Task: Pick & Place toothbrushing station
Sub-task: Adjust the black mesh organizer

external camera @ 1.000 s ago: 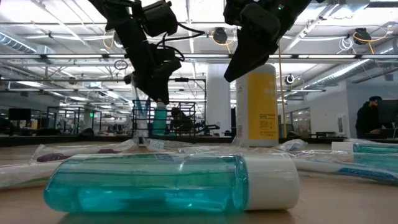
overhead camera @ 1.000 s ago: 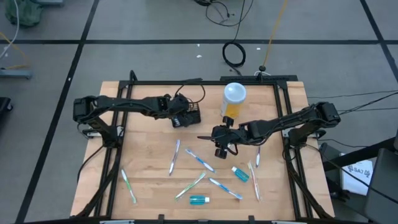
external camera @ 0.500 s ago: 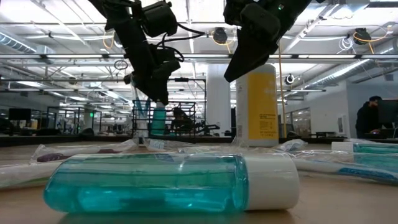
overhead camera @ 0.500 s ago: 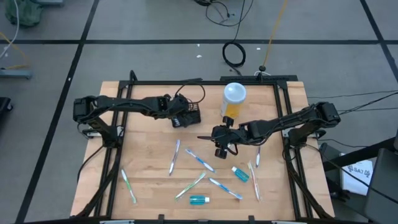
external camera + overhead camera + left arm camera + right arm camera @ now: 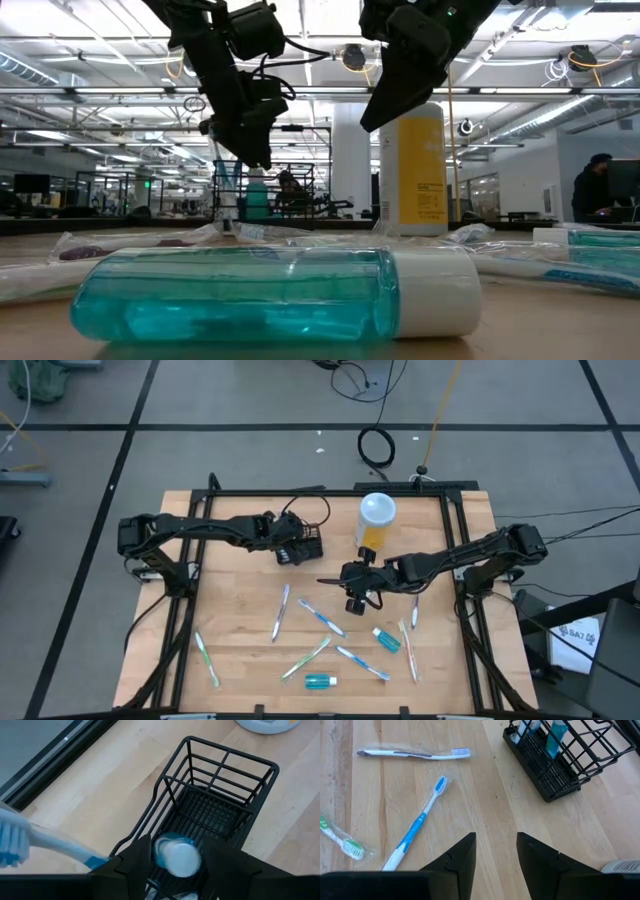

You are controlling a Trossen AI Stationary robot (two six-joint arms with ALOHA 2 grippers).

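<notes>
Black wire rack (image 5: 309, 540) sits upper centre-left in the high view, on the wood table (image 5: 240, 650), directly under the left gripper (image 5: 174, 854). Left wrist view: fingers (image 5: 135, 862) spread apart over the rack's near end, a small blue bottle with a white cap (image 5: 175, 856) standing upright between them inside the rack; can't tell if the fingers touch it. A blue-handled toothbrush (image 5: 45, 842) pokes out at the left of that view.

Right gripper (image 5: 355, 598) hangs mid-frame, well apart from the rack, fingers (image 5: 457, 855) parted, nothing between them. Right wrist view puts the rack upper right, wrapped toothbrushes (image 5: 415, 753) on the left.

White-lidded container (image 5: 376, 520) with a yellow label stands right of the rack. More wrapped toothbrushes (image 5: 322, 617) and two small teal bottles (image 5: 320, 681) scattered across the lower half of the table.

Low view: teal bottle (image 5: 270, 292) lying across the foreground, open workspace behind, a person (image 5: 598, 190) at far right.
</notes>
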